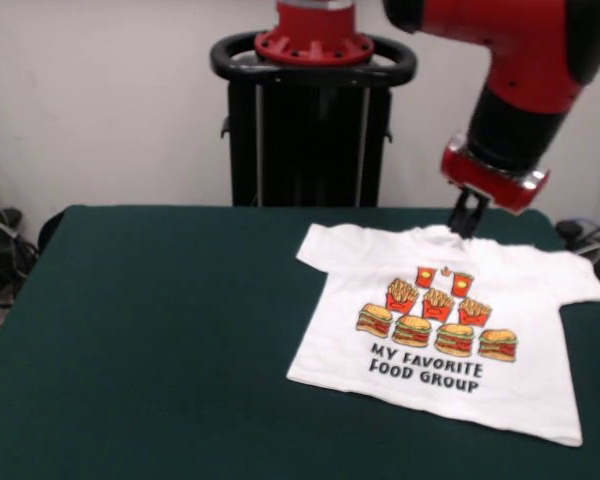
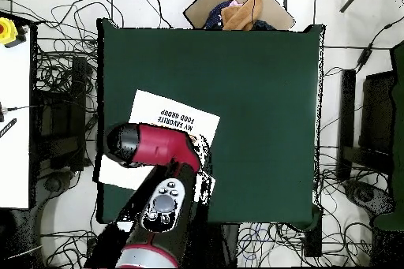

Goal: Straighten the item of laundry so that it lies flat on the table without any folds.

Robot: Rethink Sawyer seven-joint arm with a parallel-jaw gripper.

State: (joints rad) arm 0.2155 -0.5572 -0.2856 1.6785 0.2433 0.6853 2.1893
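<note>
White T-shirt [image 1: 450, 330] reads "MY FAVORITE FOOD GROUP".

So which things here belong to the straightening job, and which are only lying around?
Belong to the job:
- T-shirt, spread print-up
- green table under it
- gripper, at the shirt's collar

Only lying around:
- cardboard box with cloth inside, beyond the table's edge
- cables on the floor
- white side table
</note>
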